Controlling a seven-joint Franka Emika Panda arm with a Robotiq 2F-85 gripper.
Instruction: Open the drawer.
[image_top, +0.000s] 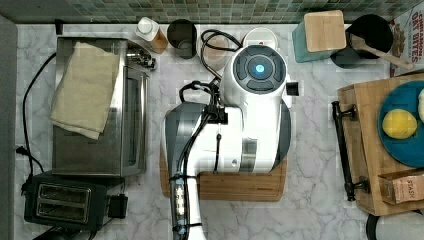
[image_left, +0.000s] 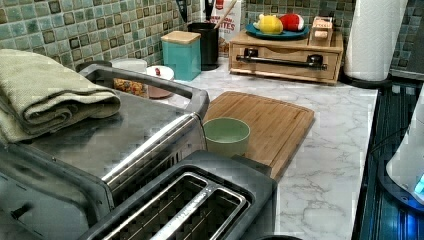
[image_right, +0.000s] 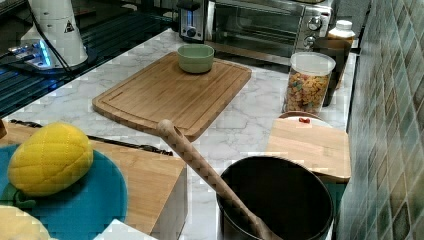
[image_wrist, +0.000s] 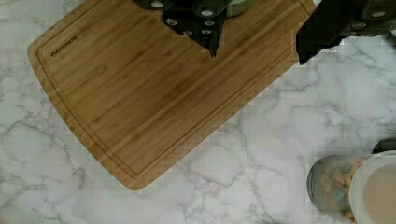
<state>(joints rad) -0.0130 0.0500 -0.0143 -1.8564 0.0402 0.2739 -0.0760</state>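
The drawer (image_left: 285, 60) sits fully closed in its light-wood box at the far end of the marble counter (image_left: 330, 165) in the left view, its front flush and the long black bar handle (image_left: 281, 59) untouched across it. In the top view the same box lies at the right edge, handle (image_top: 344, 152) facing the middle of the counter, with a blue plate (image_top: 400, 145) carrying a yellow toy fruit (image_top: 399, 123) on its top. So nothing of the task is done yet, as I judge it: the approach, the grasp on the bar and the pull all remain. My arm (image_top: 235, 135) hangs over the bamboo cutting board (image_wrist: 159, 88), well apart from the drawer. My gripper (image_wrist: 257, 37) holds nothing, and its two dark fingers (image_wrist: 198, 21) stand partly apart above the board and the bare marble beside it. A green bowl (image_left: 226, 135) rests on the board's corner nearest the toaster oven (image_right: 265, 22), away from my path to the handle.
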